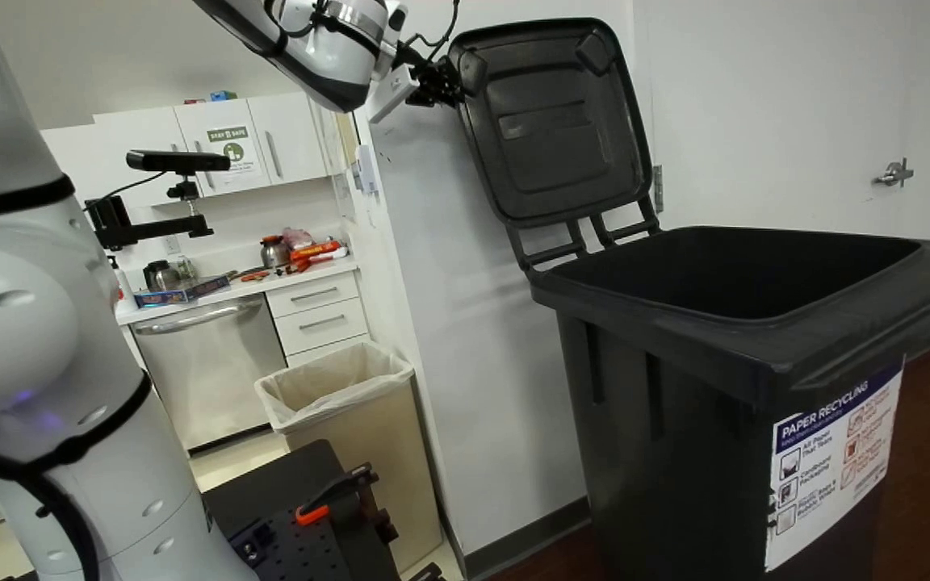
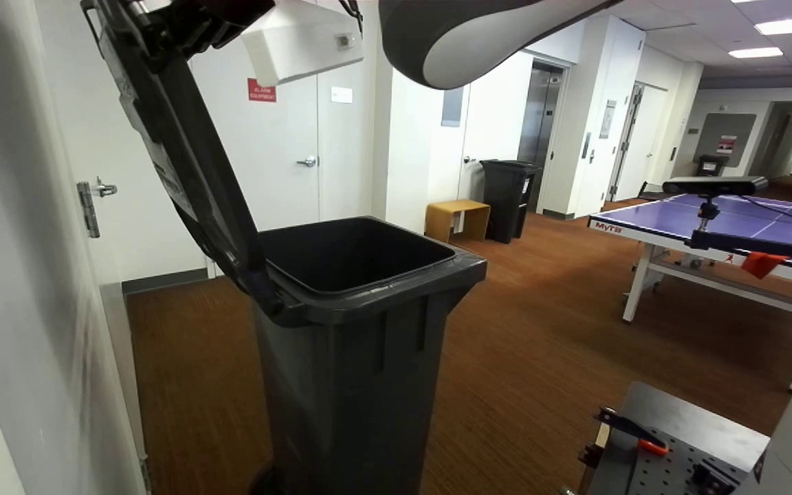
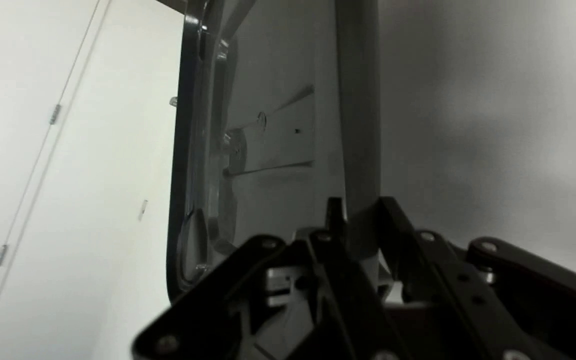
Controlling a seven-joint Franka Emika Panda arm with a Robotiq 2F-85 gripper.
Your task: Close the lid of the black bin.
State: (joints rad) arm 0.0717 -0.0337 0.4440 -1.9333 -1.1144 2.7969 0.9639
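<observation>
The black bin (image 1: 675,460) stands on the floor beside a white wall, with its mouth uncovered. It also shows in an exterior view (image 2: 355,399). Its lid (image 1: 554,129) is swung up and tilted back on two hinge arms. The lid shows edge-on in an exterior view (image 2: 193,158) and from along its face in the wrist view (image 3: 273,195). My gripper (image 1: 455,81) is at the lid's upper corner. In the wrist view, my gripper (image 3: 361,210) has a finger on each side of the lid's rim and looks closed on it. The exact contact is dark and blurred.
The wall (image 1: 481,323) stands close behind the lid. A beige bin (image 1: 368,403) with a white liner stands near the robot's base. A camera on a bracket (image 1: 182,165) sits beside the arm. A ping-pong table (image 2: 733,220) stands farther off.
</observation>
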